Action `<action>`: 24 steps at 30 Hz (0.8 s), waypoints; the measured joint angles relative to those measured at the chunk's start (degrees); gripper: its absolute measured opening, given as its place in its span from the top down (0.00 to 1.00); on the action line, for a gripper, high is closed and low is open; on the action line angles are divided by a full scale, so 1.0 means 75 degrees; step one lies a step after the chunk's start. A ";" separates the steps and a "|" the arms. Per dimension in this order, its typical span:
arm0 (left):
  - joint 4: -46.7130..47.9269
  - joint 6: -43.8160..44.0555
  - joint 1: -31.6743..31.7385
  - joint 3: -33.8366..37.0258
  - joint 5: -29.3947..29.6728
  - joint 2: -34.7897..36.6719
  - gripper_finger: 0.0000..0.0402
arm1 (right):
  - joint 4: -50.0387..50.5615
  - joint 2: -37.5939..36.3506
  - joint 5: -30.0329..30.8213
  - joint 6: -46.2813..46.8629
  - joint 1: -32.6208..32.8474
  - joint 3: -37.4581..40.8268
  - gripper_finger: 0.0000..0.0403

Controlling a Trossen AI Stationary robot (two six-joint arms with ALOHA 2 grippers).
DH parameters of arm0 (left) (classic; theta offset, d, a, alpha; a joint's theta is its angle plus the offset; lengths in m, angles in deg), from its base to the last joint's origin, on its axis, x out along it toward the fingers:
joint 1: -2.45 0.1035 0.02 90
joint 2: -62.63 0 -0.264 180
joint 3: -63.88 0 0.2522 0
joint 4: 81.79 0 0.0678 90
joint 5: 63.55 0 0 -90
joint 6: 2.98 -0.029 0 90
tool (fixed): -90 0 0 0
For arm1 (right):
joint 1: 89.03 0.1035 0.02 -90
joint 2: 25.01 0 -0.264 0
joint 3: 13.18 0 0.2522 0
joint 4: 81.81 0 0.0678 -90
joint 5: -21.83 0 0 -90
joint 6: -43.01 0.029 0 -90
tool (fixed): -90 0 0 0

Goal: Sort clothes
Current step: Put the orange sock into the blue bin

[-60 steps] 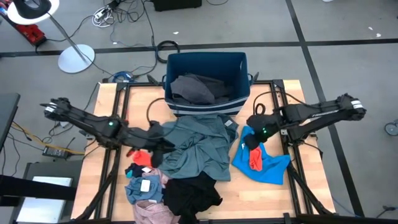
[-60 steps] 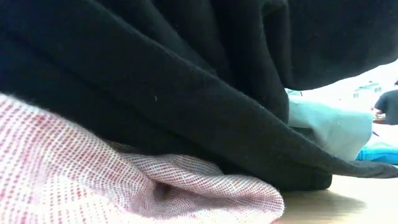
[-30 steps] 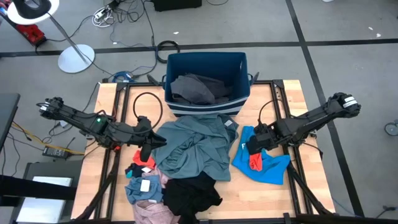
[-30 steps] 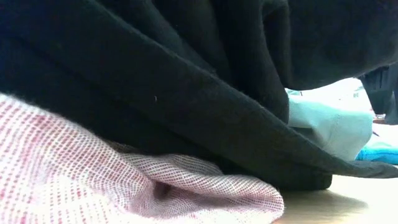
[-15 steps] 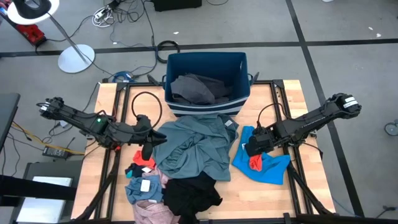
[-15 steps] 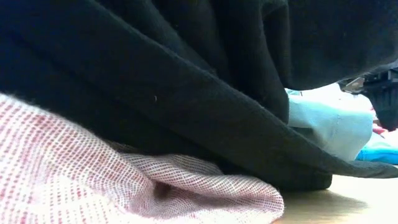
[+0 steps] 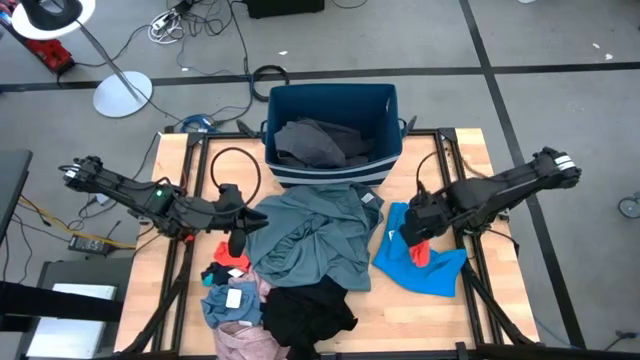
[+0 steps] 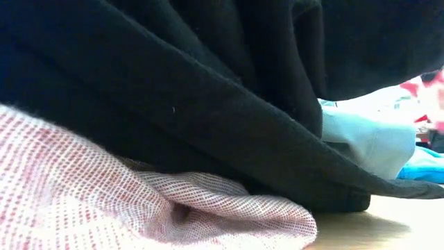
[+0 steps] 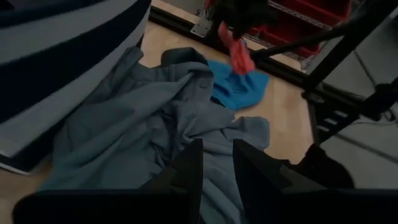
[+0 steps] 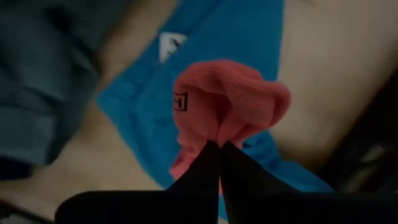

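Counter (image 7: pixel 470 310): pale wood, smooth, lightly sheened, edged with dark matt metal framing. Bin (image 7: pixel 333 100): dark blue cloth with pale stripes, smooth. Red-orange piece (image 10: pixel 230 102): fine ribbed knit, matt (a small woven label shows on it). Bright blue garment (image 10: pixel 211 37): smooth, thin cloth. Teal garment (image 9: pixel 143 118): soft matt cloth, creased. Black garment (image 8: pixel 208 90): dense matt knit. Pink garment (image 8: pixel 83 201): coarse open weave, speckled red and white.

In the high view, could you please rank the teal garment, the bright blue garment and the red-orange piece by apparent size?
1. teal garment
2. bright blue garment
3. red-orange piece, pinched in the right gripper
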 joint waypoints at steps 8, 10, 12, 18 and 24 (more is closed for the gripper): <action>0.0365 -0.0805 -0.0001 0.0000 0.0151 0.0006 0.77 | 0.1768 0.0034 0.1516 0.0010 -0.0026 -0.2946 1.00; 0.0625 -0.0962 -0.0003 0.0000 0.0149 0.0027 0.77 | 0.1843 0.0129 0.1890 -0.0062 -0.0032 -0.3601 1.00; 0.0858 -0.1001 -0.0003 0.0000 0.0149 0.0075 0.77 | 0.1936 0.0331 0.2203 -0.0236 -0.0039 -0.4261 1.00; 0.0946 -0.1072 -0.0015 0.0000 -0.0235 0.0521 0.77 | 0.2117 0.1586 0.2909 -0.1513 -0.0473 -0.6373 1.00; 0.1018 -0.1732 -0.0017 -0.0003 -0.0847 0.1176 0.77 | 0.2093 0.3027 0.3267 -0.3661 -0.1666 -0.8597 1.00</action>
